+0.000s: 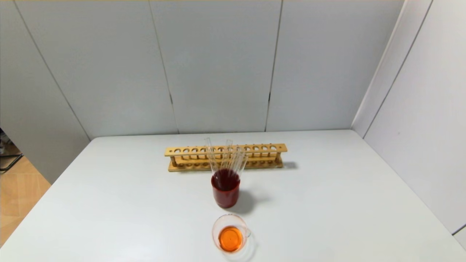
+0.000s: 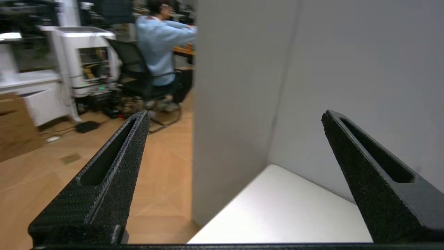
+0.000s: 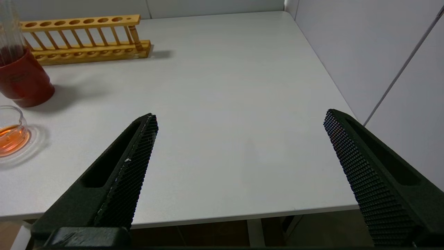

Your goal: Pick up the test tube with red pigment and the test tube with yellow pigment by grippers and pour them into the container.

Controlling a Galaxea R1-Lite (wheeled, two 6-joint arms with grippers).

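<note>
The container [image 1: 230,233], a clear glass beaker, stands near the table's front edge and holds orange liquid; it also shows in the right wrist view [image 3: 12,133]. Several clear test tubes [image 1: 229,158] lean in a dark red cup [image 1: 225,193] behind it. Their bottom ends are hidden in the cup, so I cannot tell the red-pigment or yellow-pigment tube apart. Neither gripper shows in the head view. My left gripper [image 2: 236,114] is open and empty, high over the table's left side. My right gripper [image 3: 240,114] is open and empty above the table's front right edge.
An empty wooden tube rack [image 1: 225,156] stands behind the red cup; both also show in the right wrist view, the rack [image 3: 86,38] and the cup [image 3: 22,81]. Grey wall panels close the table's back and right sides. A seated person [image 2: 159,38] is beyond the left panel.
</note>
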